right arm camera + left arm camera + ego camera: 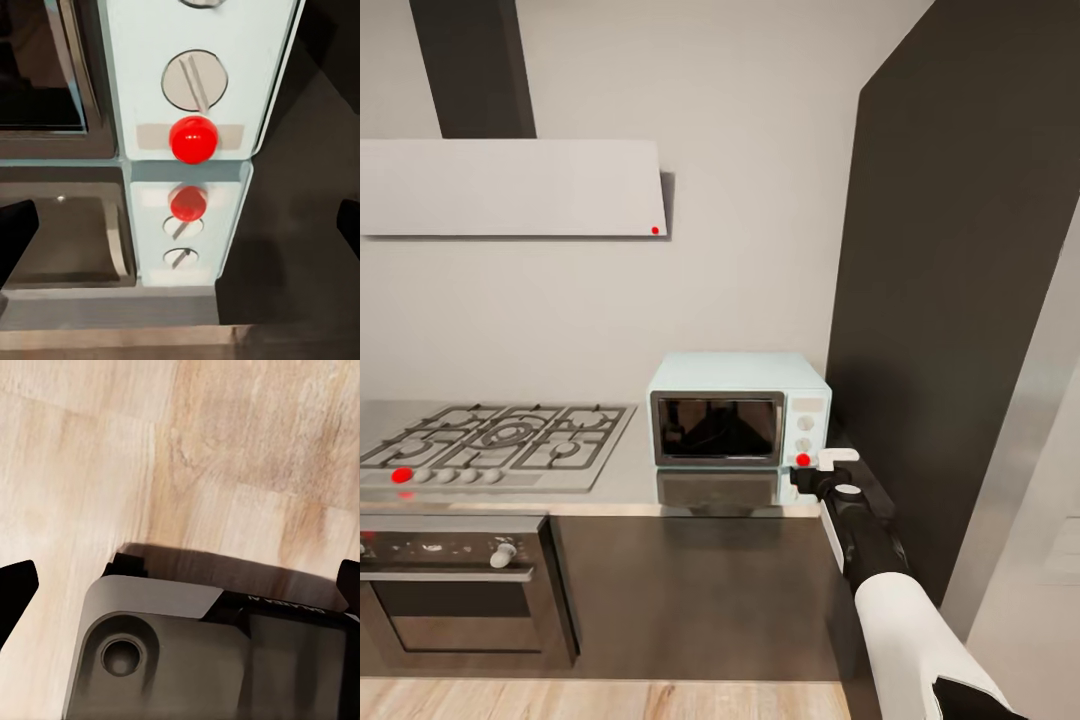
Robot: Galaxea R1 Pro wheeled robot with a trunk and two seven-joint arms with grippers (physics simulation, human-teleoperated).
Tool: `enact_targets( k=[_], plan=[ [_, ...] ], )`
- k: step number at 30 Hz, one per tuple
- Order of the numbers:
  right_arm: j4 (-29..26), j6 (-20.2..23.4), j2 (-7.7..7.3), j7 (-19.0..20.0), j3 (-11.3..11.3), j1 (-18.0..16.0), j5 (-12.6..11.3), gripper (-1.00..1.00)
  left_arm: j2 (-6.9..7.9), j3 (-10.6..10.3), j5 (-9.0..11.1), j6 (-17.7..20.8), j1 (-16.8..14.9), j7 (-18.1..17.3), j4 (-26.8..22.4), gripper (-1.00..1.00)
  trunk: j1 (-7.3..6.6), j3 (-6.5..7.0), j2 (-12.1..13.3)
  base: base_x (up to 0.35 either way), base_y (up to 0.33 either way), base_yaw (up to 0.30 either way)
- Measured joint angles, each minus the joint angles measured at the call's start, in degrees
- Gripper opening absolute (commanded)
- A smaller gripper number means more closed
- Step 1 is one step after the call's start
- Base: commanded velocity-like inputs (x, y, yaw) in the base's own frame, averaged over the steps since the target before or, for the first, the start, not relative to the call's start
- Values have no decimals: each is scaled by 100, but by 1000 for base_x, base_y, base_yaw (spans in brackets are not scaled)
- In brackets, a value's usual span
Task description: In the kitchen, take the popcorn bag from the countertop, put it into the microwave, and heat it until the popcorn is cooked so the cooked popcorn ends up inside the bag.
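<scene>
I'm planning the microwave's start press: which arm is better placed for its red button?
Right. Its gripper sits beside the microwave panel, facing the red button; the left wrist camera faces wooden floor.

Before me the steel table point(625, 485) is carrying the mint-blue microwave point(738, 408) and, close beside it, the gas hob point(500, 440).

My right tool point(838, 463) sits just before the microwave point(735, 405) control panel. Its door is closed, blocking the cavity. A dark tall panel point(950, 280) crowds the microwave's right side, leaving little passage there. Bare desk point(630, 480) lies open between the microwave and gas hob point(500, 440).
</scene>
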Motion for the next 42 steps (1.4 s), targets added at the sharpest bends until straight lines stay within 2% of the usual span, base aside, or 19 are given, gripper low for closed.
enact_targets(
  k=[23, 31, 37, 40, 41, 42],
  plan=[
    [239, 8, -5, 40, -2, 0, -11, 100, 0, 0, 2, -5, 0, 5, 0, 100, 1, 0, 1, 124, 0, 0],
    [263, 9, -88, 47, -4, 0, -12, 100, 0, 0, 2, -6, 0, 7, 0, 100, 1, 0, 1, 1, 0, 0],
    [265, 18, -280, 117, -2, 0, -25, 100, 0, 0, 2, -7, 0, 5, 0, 100, 1, 0, 1, 0, 0, 0],
    [265, 18, -295, 132, -1, 0, -28, 100, 0, 0, 1, -8, 0, 3, 0, 100, 1, 0, 1, 0, 0, 0],
    [265, 18, -296, 134, -1, 0, -28, -100, 0, 0, 1, -8, 0, 2, 0, 100, 1, 0, 1, 0, 0, 0],
    [265, 18, -297, 135, -1, 0, -29, -100, 0, 0, 0, -8, 0, 1, 0, 100, 1, 0, 1, 0, 0, 0]
  ],
)
